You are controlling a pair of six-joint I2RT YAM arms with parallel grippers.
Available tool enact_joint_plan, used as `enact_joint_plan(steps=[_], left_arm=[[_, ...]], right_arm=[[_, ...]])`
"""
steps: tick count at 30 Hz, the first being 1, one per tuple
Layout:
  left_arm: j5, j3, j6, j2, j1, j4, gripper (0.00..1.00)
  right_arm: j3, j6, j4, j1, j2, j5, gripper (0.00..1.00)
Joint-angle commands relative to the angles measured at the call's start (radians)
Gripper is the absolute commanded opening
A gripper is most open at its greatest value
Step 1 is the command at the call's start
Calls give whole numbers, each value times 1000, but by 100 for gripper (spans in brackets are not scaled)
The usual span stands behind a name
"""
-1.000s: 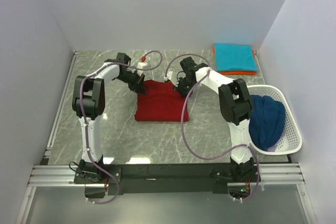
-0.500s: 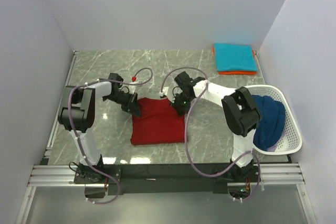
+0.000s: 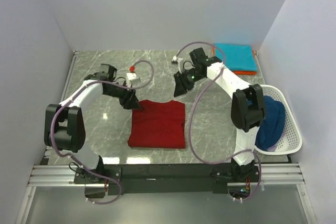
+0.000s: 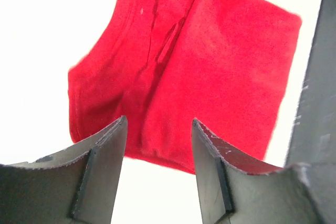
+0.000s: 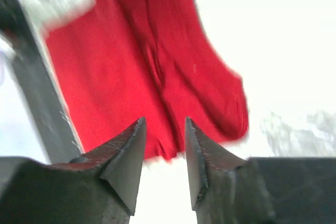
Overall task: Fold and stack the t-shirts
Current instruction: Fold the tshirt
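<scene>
A dark red t-shirt lies folded flat in the middle of the table, also seen as the red t-shirt in the left wrist view and the red cloth in the right wrist view. My left gripper hovers by its far left corner, open and holding nothing. My right gripper is lifted above and behind the far right corner, open and holding nothing. A teal t-shirt lies folded on an orange t-shirt at the back right. A navy t-shirt is bundled in the basket.
A white mesh basket stands at the right edge of the table. White walls close in the left, back and right sides. The arm bases sit on a black rail along the near edge.
Both grippers dragged the red t-shirt toward the near edge, then opened and let it go. The right gripper rose and moved back toward the far right; the left backed off slightly.
</scene>
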Motion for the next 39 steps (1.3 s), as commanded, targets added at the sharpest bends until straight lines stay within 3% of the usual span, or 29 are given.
enact_joint_plan(steps=[1, 7, 12, 20, 33, 37, 39], left_arm=[[-49, 28, 204, 2, -84, 23, 57], [-172, 20, 235, 39, -204, 125, 57], [-226, 41, 200, 119, -282, 174, 56], [-221, 44, 172, 178, -333, 212, 55], [-218, 130, 155, 271, -370, 116, 48], [-215, 132, 152, 274, -376, 103, 41], [-215, 135, 157, 277, -379, 90, 30]], right_arm=[[84, 273, 83, -7, 118, -175, 41], [69, 628, 391, 1, 214, -249, 37], [61, 756, 494, 21, 270, -252, 34], [34, 862, 596, 45, 328, -280, 33], [46, 924, 646, 76, 431, -312, 30], [27, 960, 688, 76, 449, -331, 29], [17, 972, 700, 76, 457, -334, 29]])
